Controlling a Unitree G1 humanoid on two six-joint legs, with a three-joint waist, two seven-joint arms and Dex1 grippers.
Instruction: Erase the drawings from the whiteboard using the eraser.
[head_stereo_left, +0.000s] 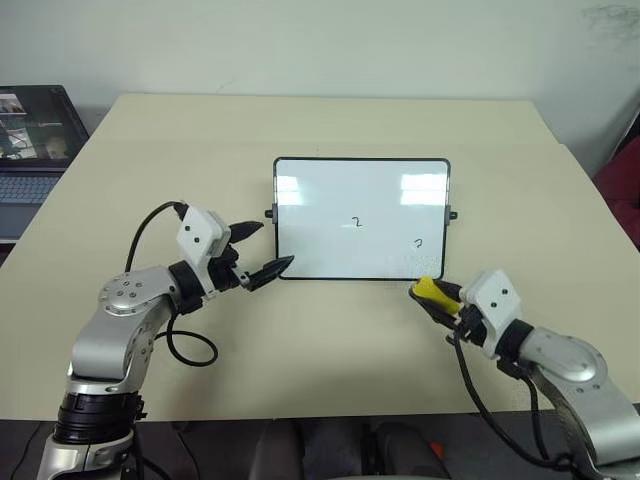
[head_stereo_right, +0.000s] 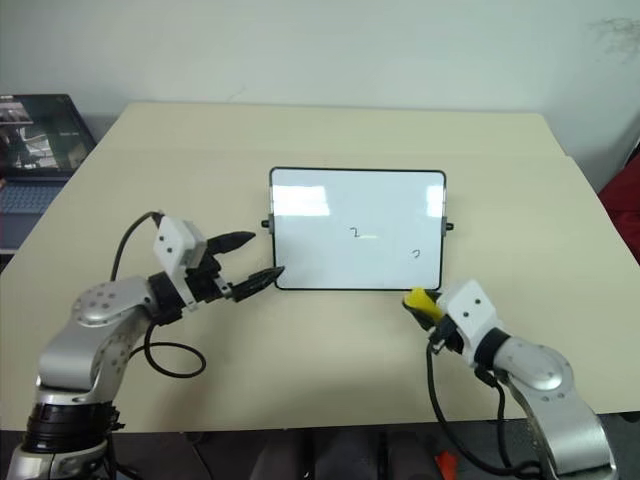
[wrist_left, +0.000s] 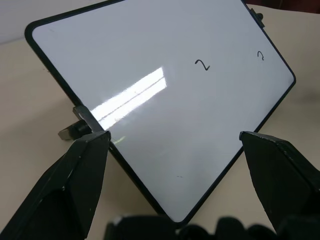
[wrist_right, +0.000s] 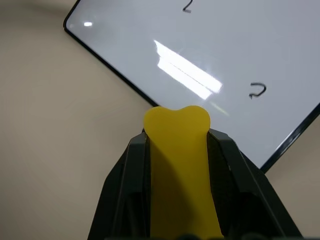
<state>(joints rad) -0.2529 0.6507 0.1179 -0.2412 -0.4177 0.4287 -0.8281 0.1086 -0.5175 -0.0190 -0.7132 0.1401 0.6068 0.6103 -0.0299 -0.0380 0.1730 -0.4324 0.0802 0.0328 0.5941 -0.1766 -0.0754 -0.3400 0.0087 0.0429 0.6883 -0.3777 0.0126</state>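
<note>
The whiteboard stands propped up in the middle of the table, glossy white with a thin dark frame. Two drawings show on it: a small "2" near the centre and a little hook toward its right edge. My left gripper is open at the board's near-left corner, its fingers spread either side of that corner. My right gripper hovers just off the board's near-right corner, shut on the yellow eraser, whose end sticks out past the fingertips toward the hook.
A laptop sits open off the table's far-left corner. Something dark red stands beyond the right edge. The beige table has bare surface in front of and behind the board. A black cable loops under my left arm.
</note>
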